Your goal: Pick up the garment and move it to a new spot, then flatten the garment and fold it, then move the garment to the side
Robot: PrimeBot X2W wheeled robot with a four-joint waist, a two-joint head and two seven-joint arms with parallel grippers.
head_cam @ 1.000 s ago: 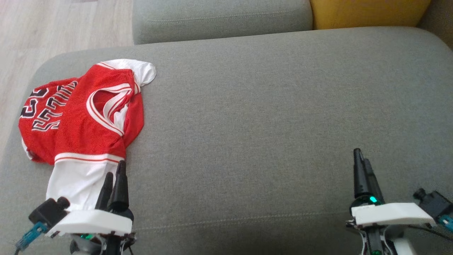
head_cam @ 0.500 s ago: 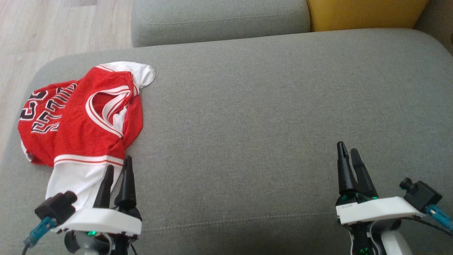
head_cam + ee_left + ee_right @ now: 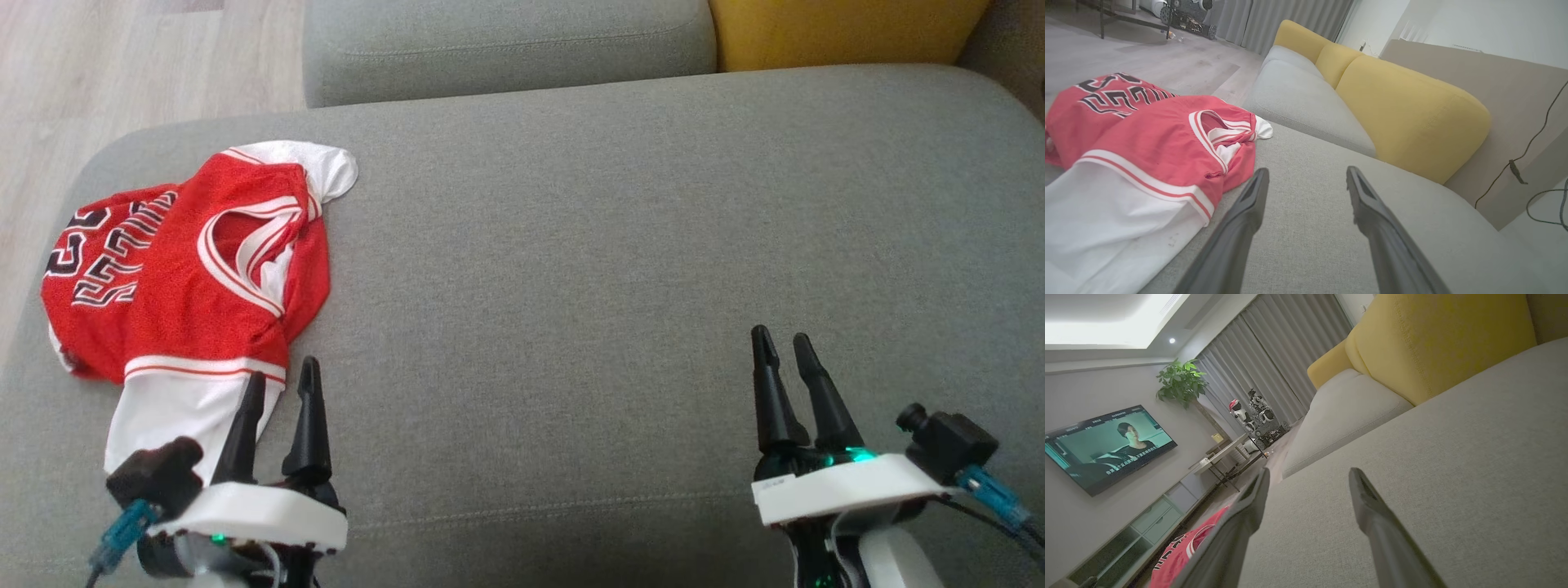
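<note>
A red basketball jersey with white trim, black lettering and a white lining (image 3: pixel 188 278) lay crumpled at the left of the head view, on the left end of a wide grey fabric sofa seat (image 3: pixel 588 269). Its white part trailed down toward the lower left of the frame, and a smaller white flap poked out at its upper right corner. Nothing held it.

The left gripper (image 3: pixel 282 369) sat at the lower left, its two long dark fingers spread apart and pointing up the frame. The left-hand finger showed against the jersey's white cloth; whether it touched could not be told. In the left wrist view both fingers stood parted over bare grey fabric, with the jersey's white and red edge just beside them at the left of the frame.

The right gripper (image 3: pixel 781 334) sat at the lower right, well apart from the jersey, its fingers also spread and empty above the seat.

Pale wooden flooring (image 3: pixel 122 57) filled the upper left corner, a second grey seat cushion (image 3: pixel 506 41) ran along the top centre, and a mustard-yellow back cushion (image 3: pixel 849 28) sat at the upper right.

In the right wrist view a wall-mounted television (image 3: pixel 1106 445) glowed at the left, a leafy green plant (image 3: pixel 1182 377) stood above it, and grey curtains (image 3: pixel 1282 355) hung at top centre.
</note>
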